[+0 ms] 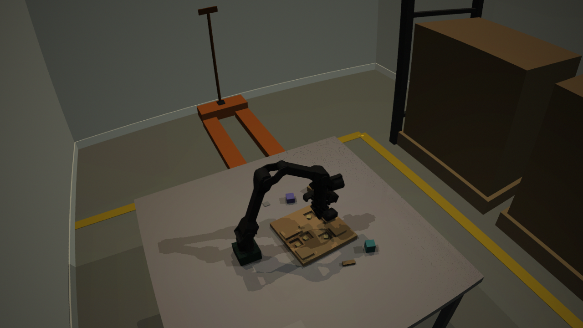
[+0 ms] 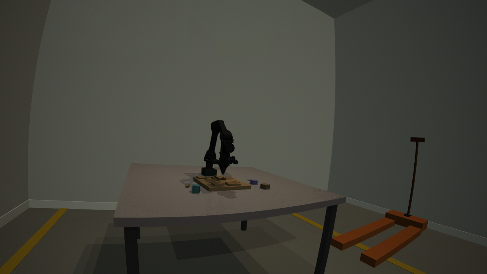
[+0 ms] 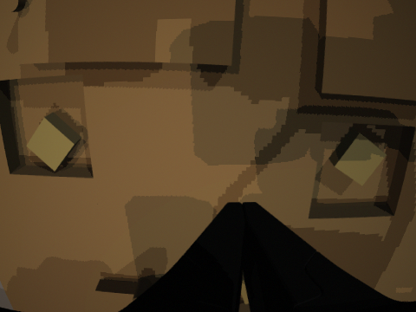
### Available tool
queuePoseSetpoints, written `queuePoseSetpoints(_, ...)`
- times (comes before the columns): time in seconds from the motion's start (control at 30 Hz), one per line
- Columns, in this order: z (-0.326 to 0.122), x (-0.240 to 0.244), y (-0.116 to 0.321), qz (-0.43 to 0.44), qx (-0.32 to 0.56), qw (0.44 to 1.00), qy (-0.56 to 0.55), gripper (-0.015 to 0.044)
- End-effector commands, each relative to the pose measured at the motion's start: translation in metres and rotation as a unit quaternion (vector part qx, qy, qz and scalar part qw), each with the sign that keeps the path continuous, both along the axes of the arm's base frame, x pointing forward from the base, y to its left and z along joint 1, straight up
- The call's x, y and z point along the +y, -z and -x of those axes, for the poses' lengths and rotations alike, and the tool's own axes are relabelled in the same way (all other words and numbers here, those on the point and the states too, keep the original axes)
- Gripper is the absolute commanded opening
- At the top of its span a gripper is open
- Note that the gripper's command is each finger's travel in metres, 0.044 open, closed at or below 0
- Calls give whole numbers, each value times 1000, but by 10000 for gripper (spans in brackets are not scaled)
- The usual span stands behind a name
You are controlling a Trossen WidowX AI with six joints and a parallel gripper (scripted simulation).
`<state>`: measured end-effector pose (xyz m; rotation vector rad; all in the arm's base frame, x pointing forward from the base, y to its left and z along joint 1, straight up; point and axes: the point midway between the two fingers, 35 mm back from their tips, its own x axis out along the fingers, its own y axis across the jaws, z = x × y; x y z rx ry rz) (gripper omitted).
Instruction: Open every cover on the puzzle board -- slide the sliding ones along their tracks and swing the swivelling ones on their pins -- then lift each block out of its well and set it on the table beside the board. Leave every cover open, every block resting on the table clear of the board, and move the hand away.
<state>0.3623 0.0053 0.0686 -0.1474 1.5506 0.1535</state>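
Wrist view, wooden board [image 3: 139,130], yellow blocks [image 3: 51,144] [image 3: 360,161]

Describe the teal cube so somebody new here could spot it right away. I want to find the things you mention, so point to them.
On the table [image 1: 191,285] [image 2: 163,204] sits a wooden puzzle board [image 1: 285,224] [image 2: 229,188]. Just off its edge is the teal cube [image 1: 369,246] [image 2: 196,188]. It's blue-green, unlike the purple cube [image 1: 289,198] [image 2: 253,182] and brown pieces nearby.

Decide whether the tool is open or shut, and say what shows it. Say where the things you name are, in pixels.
Shut: in the wrist view, the tool's [image 1: 319,215] [image 2: 223,173] [image 3: 243,203] two fingertips meet, with nothing between them.
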Motion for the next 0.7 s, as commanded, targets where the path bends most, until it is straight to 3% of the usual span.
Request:
queuePoseSetpoints(0.0,17,-12,-3,1,-2,999,-50,0)
queuePoseSetpoints(0.33,69,-39,-7,8,-3,916,-401,0)
queuePoseSetpoints(0.67,126,-54,-1,13,-3,698,-716,0)
